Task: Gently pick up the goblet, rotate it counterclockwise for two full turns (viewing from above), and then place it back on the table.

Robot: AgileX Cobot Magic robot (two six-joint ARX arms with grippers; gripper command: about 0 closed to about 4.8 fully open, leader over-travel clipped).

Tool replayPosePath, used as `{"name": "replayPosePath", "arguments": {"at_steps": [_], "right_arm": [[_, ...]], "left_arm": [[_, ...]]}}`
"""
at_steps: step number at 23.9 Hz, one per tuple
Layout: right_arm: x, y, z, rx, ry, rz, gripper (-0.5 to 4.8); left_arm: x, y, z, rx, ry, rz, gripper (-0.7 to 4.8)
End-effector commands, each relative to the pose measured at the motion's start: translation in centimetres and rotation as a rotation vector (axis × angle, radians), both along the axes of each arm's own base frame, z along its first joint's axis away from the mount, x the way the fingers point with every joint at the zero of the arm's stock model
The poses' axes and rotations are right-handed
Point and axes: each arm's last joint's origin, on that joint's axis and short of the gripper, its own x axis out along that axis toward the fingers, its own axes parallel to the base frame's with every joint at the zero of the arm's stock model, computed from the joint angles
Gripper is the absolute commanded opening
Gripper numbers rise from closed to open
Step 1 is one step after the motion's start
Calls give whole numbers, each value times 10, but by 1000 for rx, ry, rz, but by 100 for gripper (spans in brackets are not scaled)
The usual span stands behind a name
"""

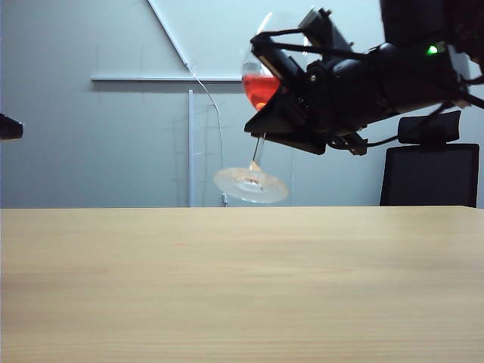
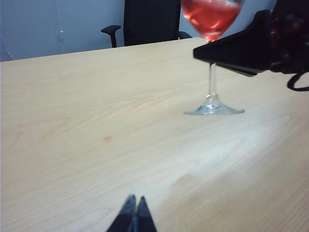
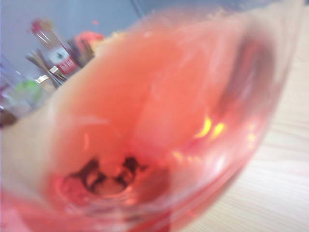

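Observation:
The goblet [image 1: 259, 83] hangs in the air over the far part of the table [image 1: 242, 280], tilted, with red liquid in its bowl. Its round foot [image 1: 251, 184] is clear of the tabletop. My right gripper [image 1: 255, 86] reaches in from the right and is shut on the goblet at the bottom of the bowl. In the left wrist view the goblet's stem [image 2: 211, 79] and the right gripper [image 2: 227, 52] show beyond my left gripper [image 2: 134, 200], which is shut, empty and well above the table. The goblet's bowl [image 3: 154, 125] fills the right wrist view and hides the fingers.
A black office chair [image 1: 429, 172] stands behind the table's far edge at the right. A small reddish spot [image 2: 107, 138] lies on the wood. A dark part of the left arm [image 1: 9, 126] pokes in at the left edge. Blurred bottles [image 3: 53, 53] show behind the glass.

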Motion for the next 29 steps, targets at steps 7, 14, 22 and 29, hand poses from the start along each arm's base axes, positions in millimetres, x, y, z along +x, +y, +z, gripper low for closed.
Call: {"name": "replayPosePath", "arguments": {"at_steps": [7,14,22,29], "right_arm": [[21,20,41,-318,-101,158,-9],[6,35,49,-290,-356,454,-9],[-18,22,58,7,-531,400,-9],[-34,-1,18,4,-440,140,-9]], "left_arm": [[0,0,1,-2,-5,1,-5],[0,0,1,-2,-5,1,-5],[0,0,1,-1,-4,1,-5],[0,0,1,-1,-3,1,-5]]}}
